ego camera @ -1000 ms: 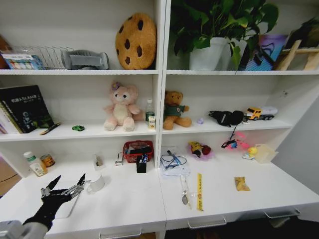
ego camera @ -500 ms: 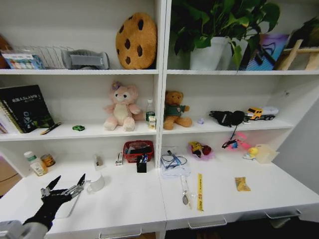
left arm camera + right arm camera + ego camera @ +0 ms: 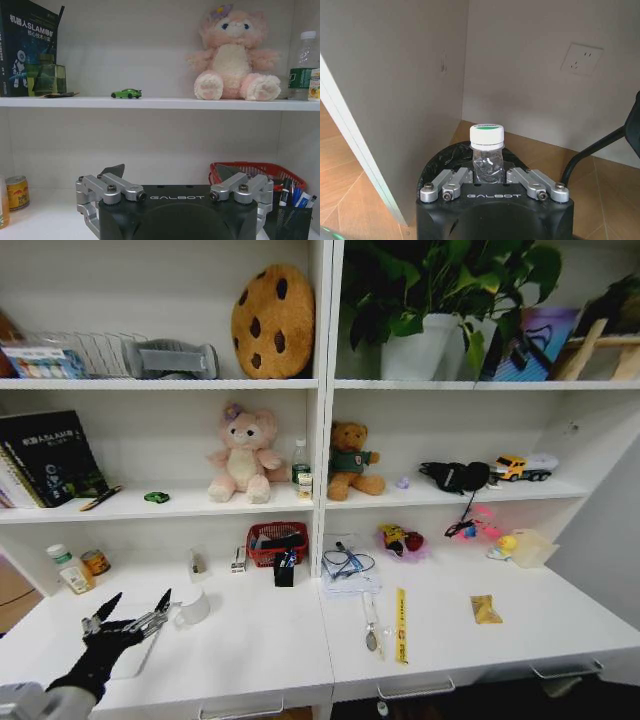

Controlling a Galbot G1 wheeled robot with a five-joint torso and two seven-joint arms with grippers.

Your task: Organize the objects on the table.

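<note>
Over the near left corner of the white desk (image 3: 270,640), the left hand (image 3: 133,612) hovers with its fingers spread wide and nothing between them, just beside a white mug (image 3: 192,608). From the left wrist view the same hand (image 3: 172,176) faces the shelving, fingertips well apart. Straight ahead of it, on the middle shelf (image 3: 150,103), sits the tiny green toy car (image 3: 126,93), near a dark book (image 3: 27,47) and a green glass block (image 3: 46,79). A pink plush bear (image 3: 235,55) sits farther along that shelf, next to a water bottle (image 3: 302,67). In the head view the car (image 3: 156,497) shows as a small green spot between the books and the plush bear.

At the back of the desk stand a red basket (image 3: 277,541) and a black pen cup (image 3: 284,572) holding blue and black pens (image 3: 295,195). A yellow strip (image 3: 400,624) and a spoon (image 3: 370,630) lie right of the desk's middle.

The right hand (image 3: 492,175) is down beside the furniture, above a wooden floor, clenched on a small clear bottle with a white and green cap (image 3: 487,152).
</note>
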